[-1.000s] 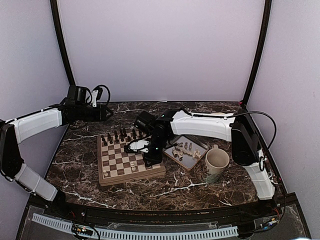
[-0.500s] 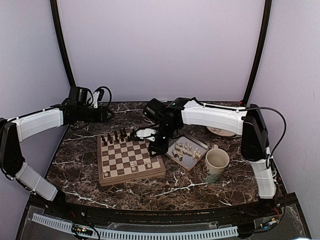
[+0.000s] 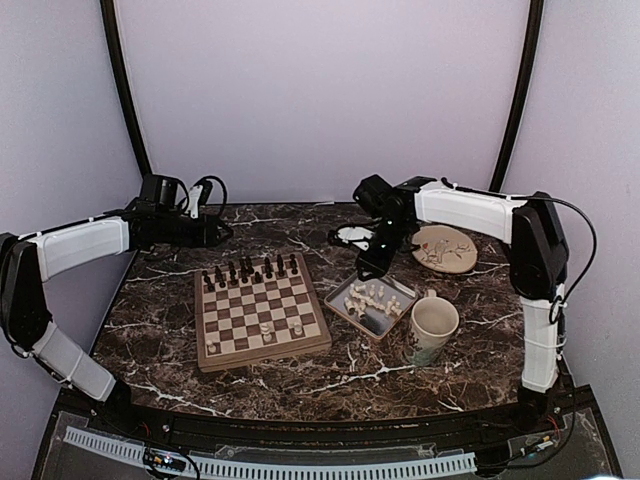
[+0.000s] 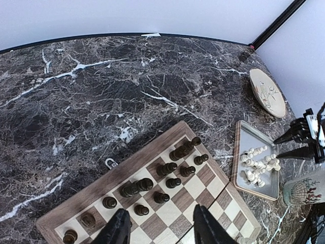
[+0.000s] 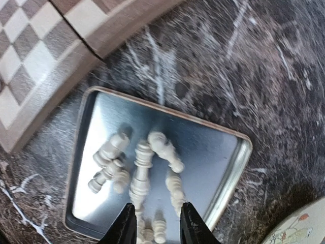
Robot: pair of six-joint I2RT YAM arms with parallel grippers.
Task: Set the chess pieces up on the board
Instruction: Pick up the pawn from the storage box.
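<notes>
The board (image 3: pixel 240 330) lies left of centre, with dark chessmen on its far rows and three cream chess pieces (image 3: pixel 297 325) standing near its front edge. More cream chess pieces (image 5: pixel 139 173) lie in a heap in the grey metal tray (image 5: pixel 213 152) right of the board. My right gripper (image 5: pixel 156 229) hangs open above that heap with nothing between its fingers; in the top view the right gripper (image 3: pixel 365 268) is over the tray's (image 3: pixel 397 315) far corner. My left gripper (image 4: pixel 160 231) is open and empty, raised above the board's (image 4: pixel 203 175) far side, beyond its back edge (image 3: pixel 218 235).
A patterned mug (image 3: pixel 432 328) stands right of the tray. A decorated plate (image 3: pixel 445 248) lies behind it near the back right. A small metal clasp sticks out from the board's back edge. Pale walls and dark poles close in the marble table.
My right arm has swung from the board's right side back and to the right, over the tray. A cream piece now stands where it had been. The left arm is unmoved.
</notes>
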